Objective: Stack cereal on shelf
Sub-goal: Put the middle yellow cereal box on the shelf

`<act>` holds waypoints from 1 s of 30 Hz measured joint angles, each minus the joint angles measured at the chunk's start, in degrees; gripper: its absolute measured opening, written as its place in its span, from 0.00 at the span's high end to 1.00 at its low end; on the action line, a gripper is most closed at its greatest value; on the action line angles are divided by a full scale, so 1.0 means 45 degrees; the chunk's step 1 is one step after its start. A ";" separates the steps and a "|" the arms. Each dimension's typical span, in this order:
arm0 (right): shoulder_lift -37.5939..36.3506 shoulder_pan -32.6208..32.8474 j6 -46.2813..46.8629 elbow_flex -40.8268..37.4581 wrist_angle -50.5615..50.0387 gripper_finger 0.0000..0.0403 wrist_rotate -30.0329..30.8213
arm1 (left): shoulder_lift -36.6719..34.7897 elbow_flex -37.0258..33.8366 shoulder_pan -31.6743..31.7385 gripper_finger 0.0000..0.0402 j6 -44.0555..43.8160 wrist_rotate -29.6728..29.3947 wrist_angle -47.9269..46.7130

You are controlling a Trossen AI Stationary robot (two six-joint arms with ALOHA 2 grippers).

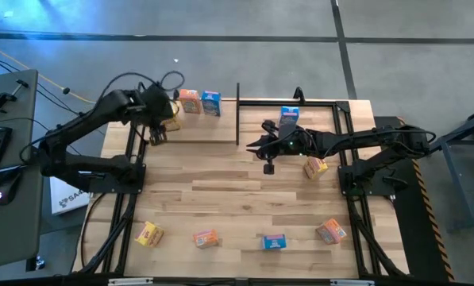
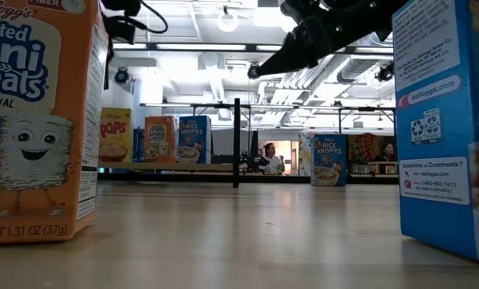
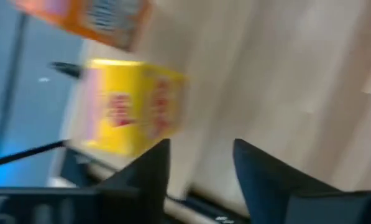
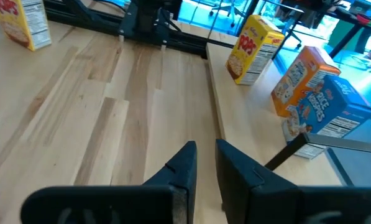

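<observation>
Three cereal boxes (image 1: 190, 102) stand on the shelf (image 1: 197, 131) at upper centre-left. Left gripper (image 1: 159, 133), fingers apart, holds nothing beside the yellow box (image 1: 171, 112). Right gripper (image 1: 268, 165), nearly together, empty, hangs mid-table.

Overhead view looks straight down; low view looks level; both share the shelf (image 1: 197, 131).

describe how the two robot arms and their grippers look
Both arms are black, jointed and slim, on dark bases at the table's sides. Thin black cables loop above the left arm. The left gripper has two flat, dark, wedge-shaped fingers; the right gripper has the same dark tapered pair. A small green light glows on the right arm.
</observation>
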 joint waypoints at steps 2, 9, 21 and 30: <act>0.0000 0.0000 -0.0125 0.0000 0.0003 0.89 0.0033 | -0.0050 -0.0640 -0.0748 0.69 -0.0653 0.0269 0.0269; 0.0000 0.0000 -0.0252 0.0000 0.0083 0.89 0.0280 | 0.0314 -0.3764 -0.1451 0.98 -0.1104 -0.0889 0.3489; 0.0005 0.0000 -0.0285 0.0001 0.0078 0.89 0.0408 | 0.0417 -0.4844 0.0029 1.00 -0.1801 -0.2219 0.5522; 0.0003 0.0000 -0.0285 0.0004 0.0083 0.89 0.0403 | 0.0959 -0.4844 0.0466 1.00 -0.1889 -0.2021 0.6131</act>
